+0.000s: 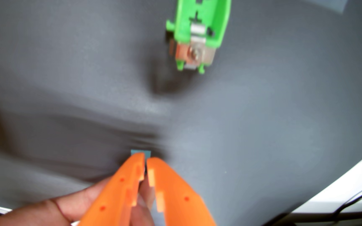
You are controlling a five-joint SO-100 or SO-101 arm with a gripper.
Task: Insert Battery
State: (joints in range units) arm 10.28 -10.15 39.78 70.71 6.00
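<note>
My orange gripper (145, 159) reaches in from the bottom middle of the wrist view. Its fingers (171, 195) are shut, with only a thin dark slit between the tips. No battery shows; I cannot tell whether anything thin sits in the slit. Just past the tips, a small teal square (142, 152) lies on the grey mat. The green battery holder (199, 24) lies at the top middle, well beyond the gripper. Its tray looks empty and a metal contact clip (194, 53) with a screw is at its near end. The picture is blurred.
A person's hand (67, 206) is at the bottom left, its fingers under and behind my gripper. The grey mat (262, 130) covers most of the view. A white edge with a black cable (350, 200) is at the bottom right. A pale patch (328, 5) sits at the top right.
</note>
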